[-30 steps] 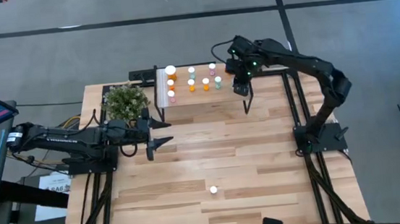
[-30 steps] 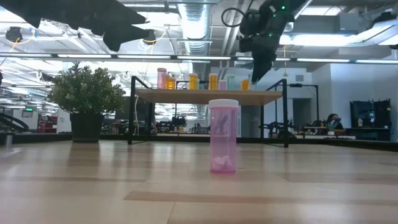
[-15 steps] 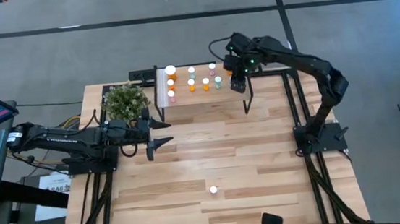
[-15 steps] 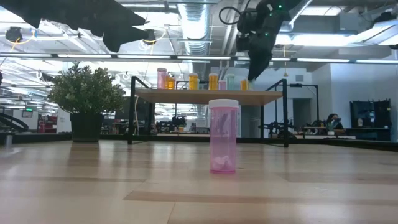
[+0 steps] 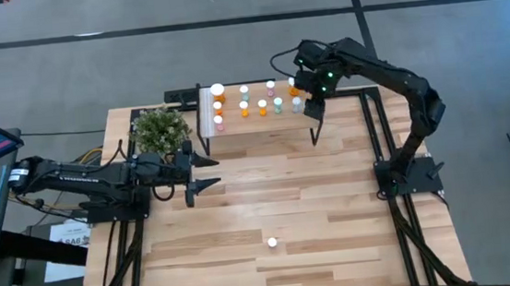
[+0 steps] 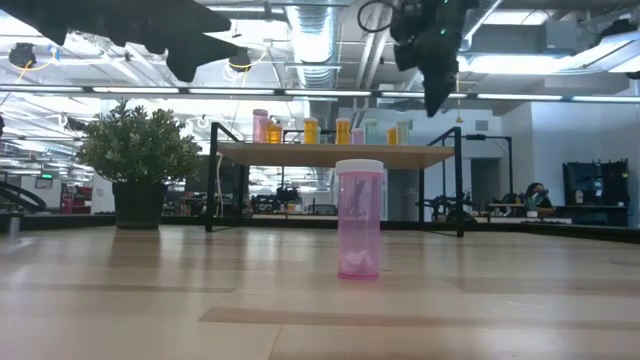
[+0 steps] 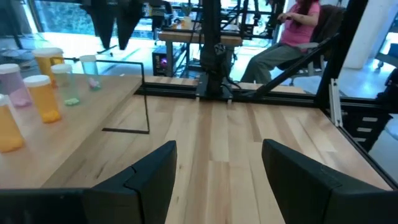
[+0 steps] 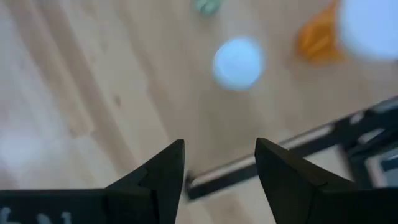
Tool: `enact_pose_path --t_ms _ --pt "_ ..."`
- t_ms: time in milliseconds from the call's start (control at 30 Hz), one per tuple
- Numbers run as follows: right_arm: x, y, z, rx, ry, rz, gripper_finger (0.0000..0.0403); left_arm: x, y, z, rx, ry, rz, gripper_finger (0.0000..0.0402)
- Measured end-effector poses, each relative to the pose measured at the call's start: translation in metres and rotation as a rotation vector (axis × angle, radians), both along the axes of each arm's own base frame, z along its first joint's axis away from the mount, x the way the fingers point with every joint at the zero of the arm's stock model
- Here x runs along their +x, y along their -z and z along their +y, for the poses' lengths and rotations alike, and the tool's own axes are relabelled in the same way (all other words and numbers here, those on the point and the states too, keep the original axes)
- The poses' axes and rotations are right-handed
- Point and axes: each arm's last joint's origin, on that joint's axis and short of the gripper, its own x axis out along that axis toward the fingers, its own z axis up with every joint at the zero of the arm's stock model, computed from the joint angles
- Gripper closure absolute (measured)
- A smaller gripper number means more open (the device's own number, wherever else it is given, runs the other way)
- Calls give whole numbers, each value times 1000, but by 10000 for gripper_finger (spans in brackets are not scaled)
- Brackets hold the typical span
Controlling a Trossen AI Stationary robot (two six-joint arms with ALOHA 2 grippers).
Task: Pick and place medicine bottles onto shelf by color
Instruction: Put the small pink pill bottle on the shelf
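One bottle left on the counter

Your right claw (image 5: 311, 108) hangs spread and empty over the shelf (image 5: 262, 122) end, beside the standing bottles (image 5: 262, 106). The last pink bottle (image 5: 271, 242) stands upright far down the counter (image 5: 334, 201) (alone). Your left claw (image 5: 204, 170), also spread and empty, looks nearer to it.

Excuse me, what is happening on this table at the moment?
The robot is sorting medicine bottles by colour onto the shelf. The right gripper, open and empty, hangs above the shelf's end. The left gripper waits open beside the plant. One pink bottle stands alone on the table.
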Motion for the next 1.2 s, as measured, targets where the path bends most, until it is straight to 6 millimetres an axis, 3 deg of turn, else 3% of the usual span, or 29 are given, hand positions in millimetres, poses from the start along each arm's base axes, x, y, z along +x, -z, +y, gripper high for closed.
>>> enact_pose_path --t_ms 200,467,733,933,1200 --pt "-6 -13 42 7 -85 -77 202 0 0 0 -9 3 0 177" --pt "-21 -22 111 -62 -182 -350 216 0 0 0 -35 1 -4 177" --pt "-31 18 175 -60 -271 -617 219 19 8 -15 -32 68 -19 177" --pt "-29 53 218 -111 -328 -780 219 41 28 -30 -30 141 12 177" --pt "-33 69 265 -191 -399 -1019 219 71 54 -53 -113 244 72 177"
